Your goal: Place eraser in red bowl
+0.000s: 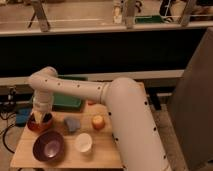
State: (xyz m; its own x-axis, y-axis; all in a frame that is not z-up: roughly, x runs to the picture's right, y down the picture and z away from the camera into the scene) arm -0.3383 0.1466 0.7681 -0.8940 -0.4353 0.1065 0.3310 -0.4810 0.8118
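The red bowl (36,126) sits at the left edge of the small wooden table (100,150), behind the purple bowl (48,146). My white arm reaches over from the right and bends down at the left. My gripper (40,118) hangs straight down over the red bowl. The eraser is hidden by the gripper and I cannot make it out.
A small white cup (83,142) stands next to the purple bowl. A grey-blue lump (71,123) and an orange object (98,121) lie mid-table. A green tray (66,101) is at the back. A dark counter runs behind; a grey panel stands at the right.
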